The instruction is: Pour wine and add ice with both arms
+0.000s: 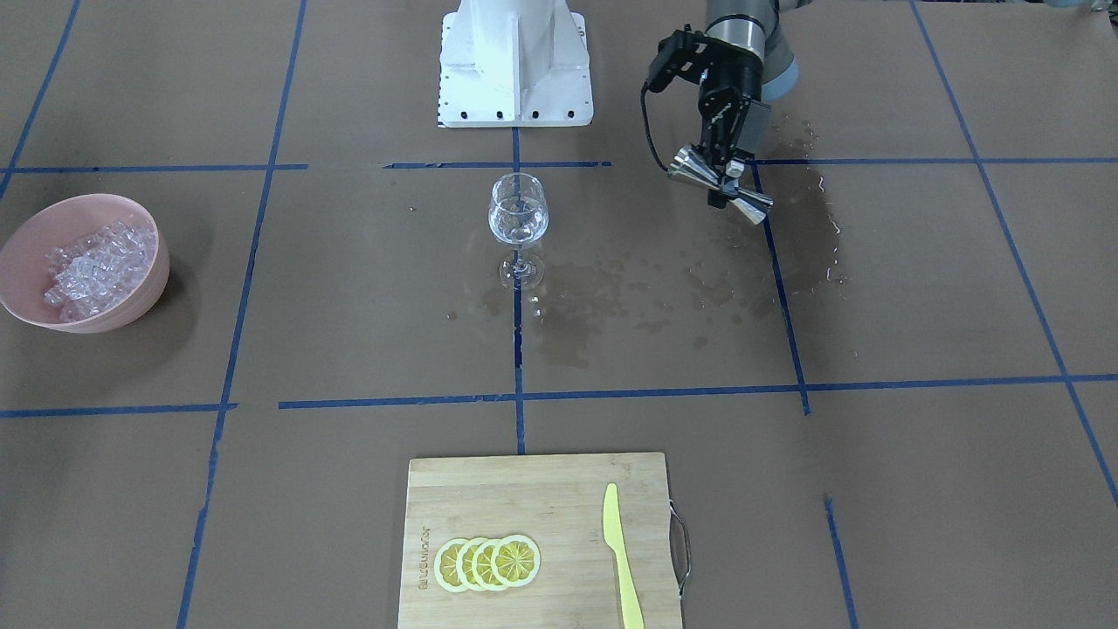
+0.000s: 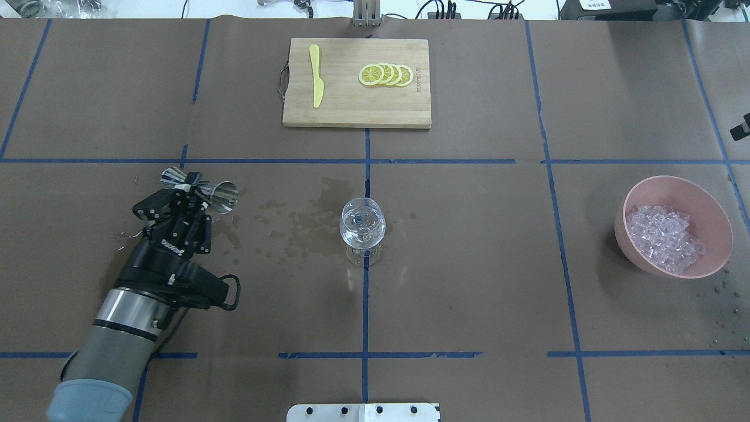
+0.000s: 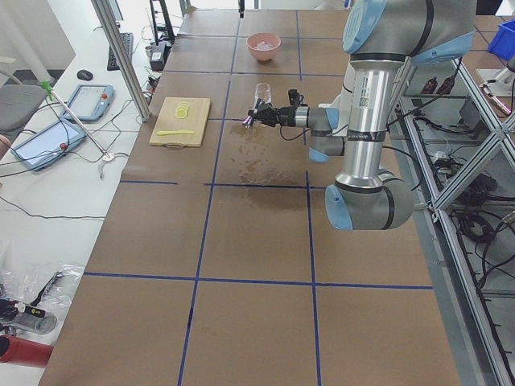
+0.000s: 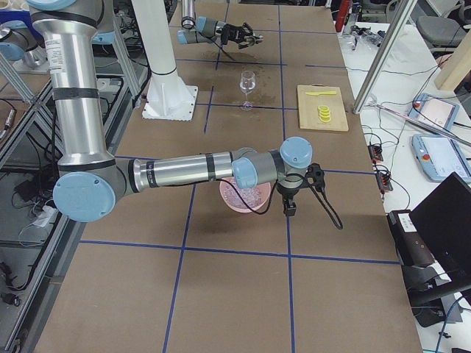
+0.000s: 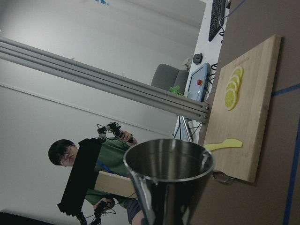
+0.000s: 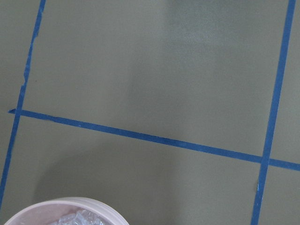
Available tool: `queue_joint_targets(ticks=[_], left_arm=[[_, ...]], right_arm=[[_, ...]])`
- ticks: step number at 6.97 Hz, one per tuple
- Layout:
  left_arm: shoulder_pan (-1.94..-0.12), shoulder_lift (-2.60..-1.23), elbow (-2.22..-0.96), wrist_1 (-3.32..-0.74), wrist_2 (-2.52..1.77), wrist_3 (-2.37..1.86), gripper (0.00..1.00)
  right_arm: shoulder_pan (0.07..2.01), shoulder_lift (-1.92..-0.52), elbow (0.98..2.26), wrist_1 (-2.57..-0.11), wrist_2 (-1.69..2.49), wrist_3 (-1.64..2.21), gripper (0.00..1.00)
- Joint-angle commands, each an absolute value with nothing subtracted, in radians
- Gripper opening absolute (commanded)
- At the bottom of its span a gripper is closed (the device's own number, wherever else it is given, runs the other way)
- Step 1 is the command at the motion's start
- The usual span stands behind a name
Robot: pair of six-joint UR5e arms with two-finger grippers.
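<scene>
Your left arm (image 2: 126,322) has its jaws clamped on the waist of a steel jigger (image 2: 221,196), which lies tipped on its side above the tabletop (image 2: 469,264). To the right of those jaws, well apart, the wine glass (image 2: 362,225) stands upright. No wine shows inside it, and dark wet patches (image 1: 576,306) spread between jaws and glass. Your right arm (image 4: 184,173) reaches to the pink bowl (image 2: 712,223). Its jaws hang just beside the bowl's rim, and you cannot tell whether they are apart or together. The ice (image 2: 665,237) lies heaped in that bowl.
</scene>
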State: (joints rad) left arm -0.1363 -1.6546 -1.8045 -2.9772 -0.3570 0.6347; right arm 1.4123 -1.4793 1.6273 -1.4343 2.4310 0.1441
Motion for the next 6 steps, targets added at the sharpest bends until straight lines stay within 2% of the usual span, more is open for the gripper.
queue_joint_targets(ticks=[1,3,5,6], left_arm=[[-0.133,-1.427,-1.769,-3.156,-0.353,0.629,0.0],[-0.124,-1.411,-1.575,-3.419,-0.319,0.548,0.0],[-0.114,-1.382,-1.534,-3.494,-0.386,0.168,0.0],[-0.114,-1.309,-1.534,-3.537,-0.409,0.154,0.0]], right_arm=[[1.413,-1.479,1.631,-1.433,2.43,0.144,1.0],[1.413,-1.479,1.632,-1.433,2.43,0.143,1.0],[1.414,-1.48,1.634,-1.433,2.43,0.143,1.0],[1.414,-1.48,1.634,-1.433,2.43,0.141,1.0]])
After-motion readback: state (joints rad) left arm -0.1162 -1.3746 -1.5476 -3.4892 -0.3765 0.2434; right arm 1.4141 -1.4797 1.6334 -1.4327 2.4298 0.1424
